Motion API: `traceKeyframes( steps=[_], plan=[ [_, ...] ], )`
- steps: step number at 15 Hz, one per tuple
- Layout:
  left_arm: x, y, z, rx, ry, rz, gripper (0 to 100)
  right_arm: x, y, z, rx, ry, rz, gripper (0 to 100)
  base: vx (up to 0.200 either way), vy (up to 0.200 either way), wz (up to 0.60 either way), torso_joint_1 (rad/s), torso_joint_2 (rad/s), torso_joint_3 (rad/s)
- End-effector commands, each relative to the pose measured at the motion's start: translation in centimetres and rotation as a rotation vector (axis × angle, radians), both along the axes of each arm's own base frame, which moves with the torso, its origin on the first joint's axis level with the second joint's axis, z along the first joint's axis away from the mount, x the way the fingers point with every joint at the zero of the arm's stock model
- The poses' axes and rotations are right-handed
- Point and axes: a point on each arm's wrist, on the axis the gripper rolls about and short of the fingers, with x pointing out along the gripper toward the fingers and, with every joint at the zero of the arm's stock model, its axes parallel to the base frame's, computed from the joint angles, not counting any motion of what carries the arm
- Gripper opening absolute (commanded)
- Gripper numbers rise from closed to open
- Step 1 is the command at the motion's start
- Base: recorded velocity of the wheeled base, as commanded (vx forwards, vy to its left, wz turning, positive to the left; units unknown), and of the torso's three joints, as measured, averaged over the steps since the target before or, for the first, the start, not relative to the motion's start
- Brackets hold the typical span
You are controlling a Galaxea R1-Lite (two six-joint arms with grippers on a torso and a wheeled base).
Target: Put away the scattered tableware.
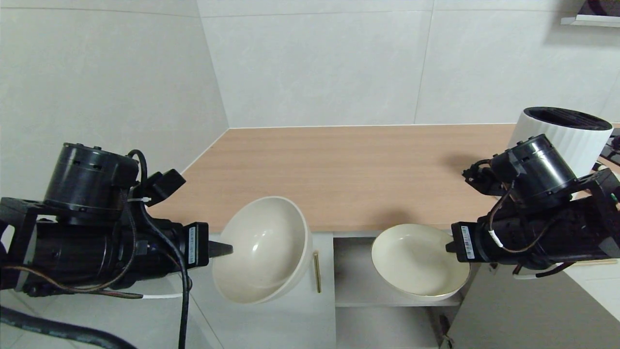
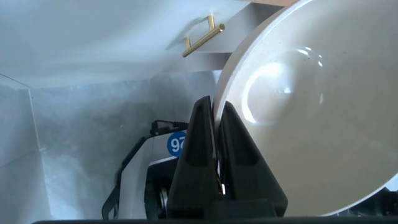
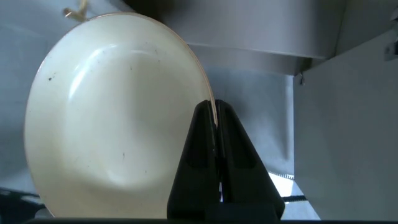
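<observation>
Nearest, at about 7 o'clock in the head view, the left fingers (image 1: 220,249) are pressed together on the rim of a deep cream bowl (image 1: 261,252), which hangs tilted in the air with its hollow facing up and toward the camera. At about 5 o'clock the right fingers (image 3: 200,149) pinch the rim of a shallower cream plate (image 1: 416,259), also held in the air and tilted. Each dish is held only by a thin edge, so its weight could swing it round in the pinch or let it slip and drop. Just behind the bowl is a shut cabinet door with a gold handle (image 1: 317,271), which the bowl could strike if pushed forward. Behind the plate is an open cabinet with a shelf (image 1: 353,303); the plate's far edge looks near the front lip of the tabletop (image 1: 339,169) and could catch it going in. The two dishes are near each other and could clink. Farther off, at 2 o'clock, a white ribbed pot (image 1: 562,131) stands on the tabletop.
</observation>
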Motion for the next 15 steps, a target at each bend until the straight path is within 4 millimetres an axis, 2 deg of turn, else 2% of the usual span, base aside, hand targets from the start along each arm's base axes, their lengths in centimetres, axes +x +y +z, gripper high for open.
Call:
traceKeyframes(
  steps=[1,9,15],
  plan=[
    [0.1,-0.05,-0.13,0.001,0.006,0.0,0,0.13,0.12,-0.28,-0.006,0.009,0.001,0,0.0,0.0,0.0,0.0,0.0,0.0],
    [0.27,-0.11,-0.35,0.004,0.015,0.0,0,0.65,0.3,-1.13,-0.039,0.015,-0.023,0,0.0,0.0,0.0,-0.004,0.01,0.008],
    [0.28,-0.11,-0.31,0.004,0.013,0.0,0,0.77,0.38,-1.27,-0.041,0.016,-0.024,0,0.0,0.0,0.0,-0.162,0.41,0.24]
  ],
)
